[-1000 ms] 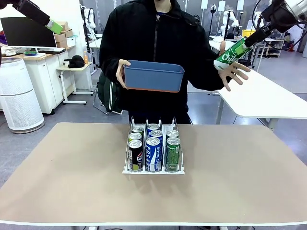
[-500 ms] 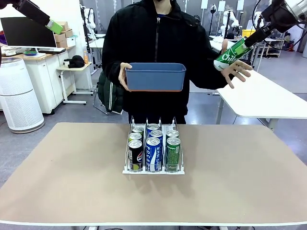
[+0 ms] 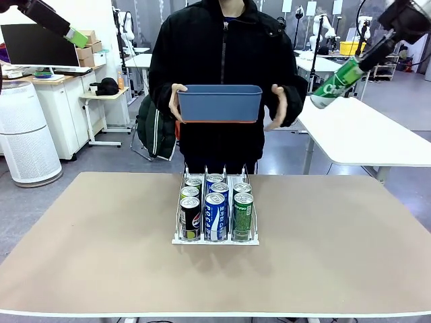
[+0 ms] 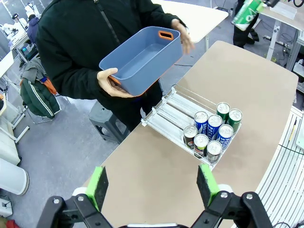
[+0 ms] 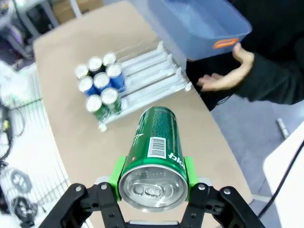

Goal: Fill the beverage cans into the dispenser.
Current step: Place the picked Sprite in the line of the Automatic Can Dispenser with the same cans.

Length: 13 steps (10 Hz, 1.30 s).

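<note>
One green can [image 5: 154, 156] sat clamped between the right gripper [image 5: 151, 183] pads, high beside the person, left gripper [image 4: 152, 185] spread wide with nothing between its jaws, dispenser [image 3: 215, 214] apparently holding eight cans.

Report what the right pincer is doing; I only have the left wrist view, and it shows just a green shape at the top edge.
Observer: The right pincer is shut on a green can, with a green pad on each side near its silver top.
Operator: Give me the can's position.
Observer: From the front, the can hangs tilted, base lowest, high up on the robot's right beside the person, past the table's far edge.
Operator: Now place my own arm.
Observer: From the front, the left pincer is raised high on the robot's left, well above the table.
</note>
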Motion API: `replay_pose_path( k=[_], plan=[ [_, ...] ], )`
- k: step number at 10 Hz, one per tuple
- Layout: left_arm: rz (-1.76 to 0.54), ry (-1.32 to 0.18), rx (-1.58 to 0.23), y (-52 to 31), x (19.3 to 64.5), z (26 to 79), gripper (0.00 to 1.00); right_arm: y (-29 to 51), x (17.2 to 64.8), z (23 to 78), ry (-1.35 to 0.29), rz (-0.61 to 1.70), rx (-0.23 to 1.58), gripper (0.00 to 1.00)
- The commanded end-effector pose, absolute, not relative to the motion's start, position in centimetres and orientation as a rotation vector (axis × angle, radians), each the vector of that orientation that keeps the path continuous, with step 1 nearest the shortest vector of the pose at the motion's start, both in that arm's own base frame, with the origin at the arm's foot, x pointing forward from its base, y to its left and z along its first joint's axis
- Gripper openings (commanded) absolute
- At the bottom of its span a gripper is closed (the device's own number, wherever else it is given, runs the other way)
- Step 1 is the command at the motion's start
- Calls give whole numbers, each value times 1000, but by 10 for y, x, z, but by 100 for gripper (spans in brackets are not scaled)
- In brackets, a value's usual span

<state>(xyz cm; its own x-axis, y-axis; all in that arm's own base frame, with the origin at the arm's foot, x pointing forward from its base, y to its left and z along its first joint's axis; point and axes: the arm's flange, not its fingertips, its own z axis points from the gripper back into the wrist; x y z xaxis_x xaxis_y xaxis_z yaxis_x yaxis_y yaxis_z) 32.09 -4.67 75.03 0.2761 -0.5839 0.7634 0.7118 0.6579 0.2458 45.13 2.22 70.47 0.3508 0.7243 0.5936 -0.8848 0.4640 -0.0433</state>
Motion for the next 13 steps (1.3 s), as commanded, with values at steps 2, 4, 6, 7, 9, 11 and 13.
replay_pose_path(
  k=[2,4,6,7,9,11,13],
  plan=[
    [-868,-948,-153,-46,322,749,100,19,398,691,-531,1253,204,58],
    [-868,-948,-153,-46,322,749,100,29,374,667,-470,1342,135,58],
    [-868,-948,-153,-46,322,749,100,39,361,639,-400,1400,121,58],
    [-868,-948,-153,-46,322,749,100,52,355,619,-341,1421,162,58],
    [-868,-948,-153,-46,322,749,100,69,361,589,-259,1470,198,58],
    [-868,-948,-153,-46,322,749,100,91,357,563,-207,1485,227,58],
    [-868,-948,-153,-46,322,749,100,100,361,549,-168,1513,246,58]
  ],
)
